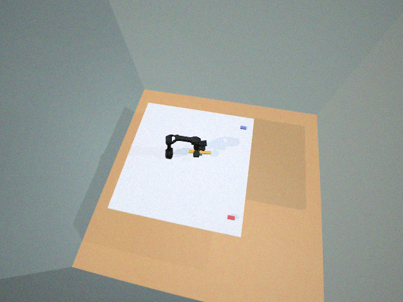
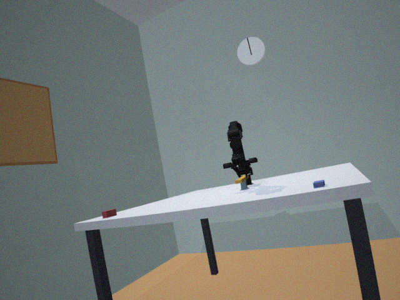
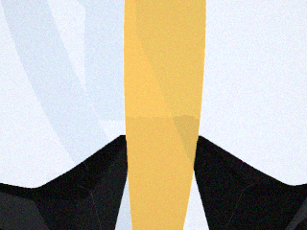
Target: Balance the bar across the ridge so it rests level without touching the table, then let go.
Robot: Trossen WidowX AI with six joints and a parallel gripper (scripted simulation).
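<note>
A long yellow bar (image 1: 205, 152) (image 2: 240, 179) (image 3: 165, 72) is held above the white table (image 1: 169, 185) (image 2: 194, 201). My gripper (image 3: 160, 144) is shut on the bar, with one black fingertip against each long side. The grey-blue ridge (image 2: 244, 185) stands on the table directly under the bar in the exterior view. The bar looks close to level and its visible end is off the table. Whether its underside touches the ridge top I cannot tell. The ridge is hidden in the wrist view and by the arm and bar in the top view.
A blue block (image 1: 243, 128) (image 2: 319, 184) lies near one far corner of the table, and a red block (image 1: 231, 217) (image 2: 109, 213) near another corner. Both are well away from the arm. The arm's shadow falls on the table beside the ridge.
</note>
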